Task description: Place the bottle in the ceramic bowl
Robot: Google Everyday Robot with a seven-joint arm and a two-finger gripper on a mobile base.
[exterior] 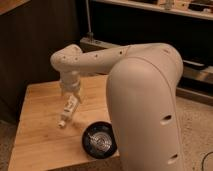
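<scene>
Above the left half of a pale wooden table (39, 131), the gripper (71, 99) hangs from the arm's bent wrist with its fingers part open and empty. The bottle is seen against the wood, with its white cap pointing to the front left; whether the cap touches the table cannot be told. The ceramic bowl (88, 137) sits on the table nearer the front edge, to the right of the bottle and lower in the view. It is glossy black with a bright reflective centre. Only bare wood lies between the bottle and the bowl. The arm's bulky off-white link (145, 100) fills the right foreground, hiding the right side of the table and covering the bowl's right edge. The tabletop shows light grain, and nothing else can be seen on it. Behind the table stands a dark panelled wall or cabinet (35, 45), with a thin metal pole (88, 19) rising beside it. A shelf (165, 9) runs across the top of the view, holding small items too indistinct to name. To the right is a speckled floor (196, 117), with a dark cable (206, 159) at the lower corner.
</scene>
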